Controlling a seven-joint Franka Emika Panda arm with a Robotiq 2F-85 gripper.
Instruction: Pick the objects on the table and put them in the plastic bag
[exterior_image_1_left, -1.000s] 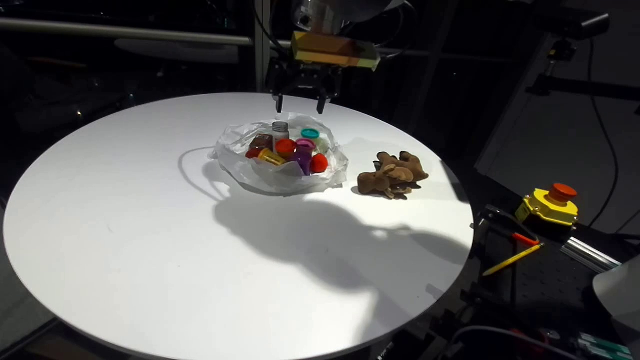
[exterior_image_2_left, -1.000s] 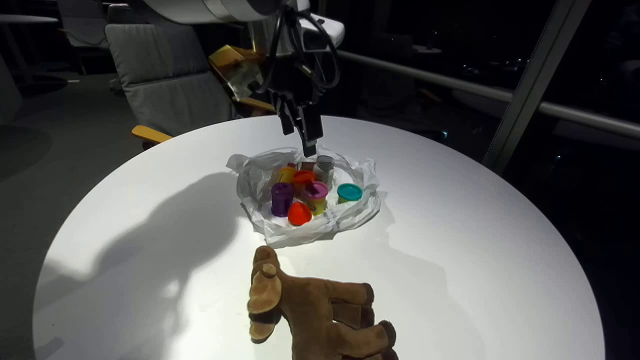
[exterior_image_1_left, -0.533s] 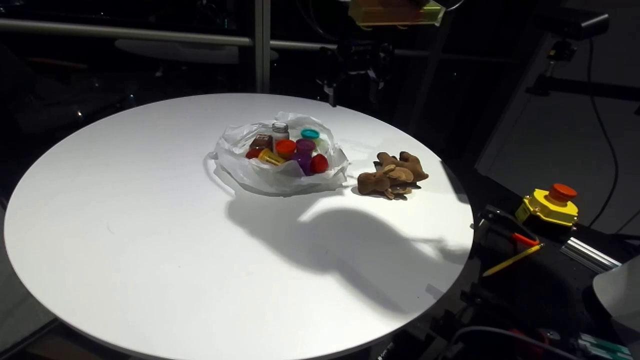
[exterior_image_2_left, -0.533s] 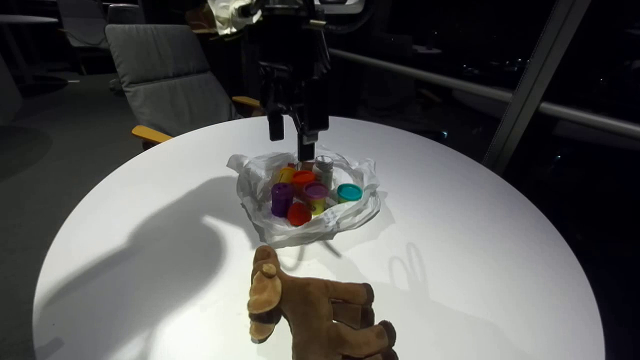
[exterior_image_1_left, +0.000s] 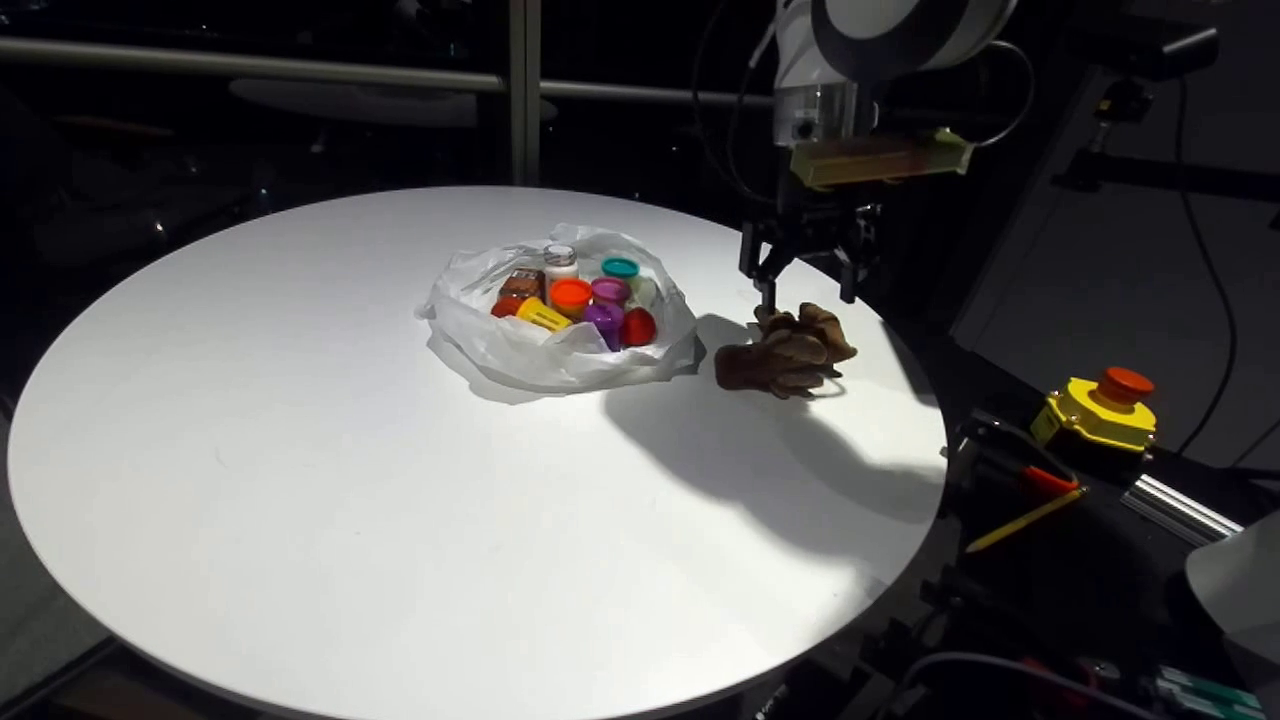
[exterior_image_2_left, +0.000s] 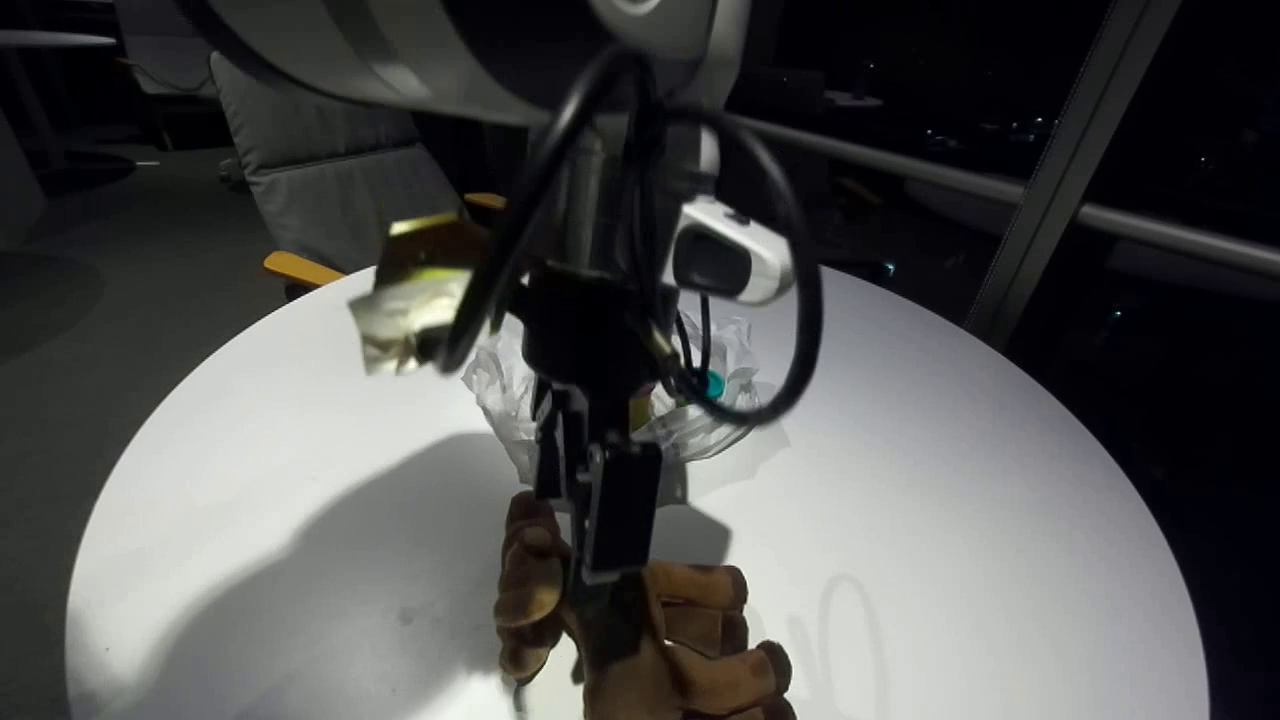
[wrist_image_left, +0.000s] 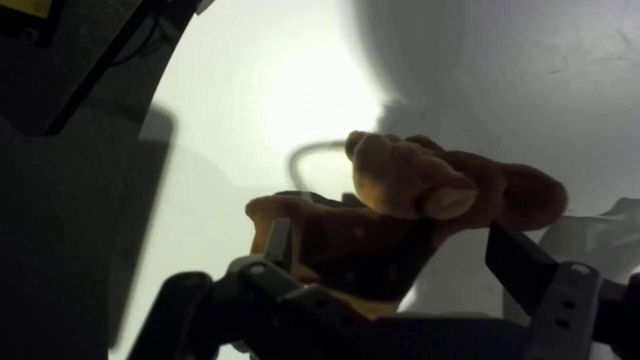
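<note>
The spread gripper (exterior_image_1_left: 808, 297) hangs over the plush toy (exterior_image_1_left: 782, 360), contact unclear

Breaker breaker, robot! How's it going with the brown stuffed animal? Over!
Gripper open over brown plush animal, contact unclear. Animal on the white table, outside the plastic bag. Nothing seen in the way.

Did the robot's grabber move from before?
Yes. In an exterior view, the gripper has moved away from the plastic bag and over to the brown stuffed toy; the bag has stayed in place on the table.
</note>
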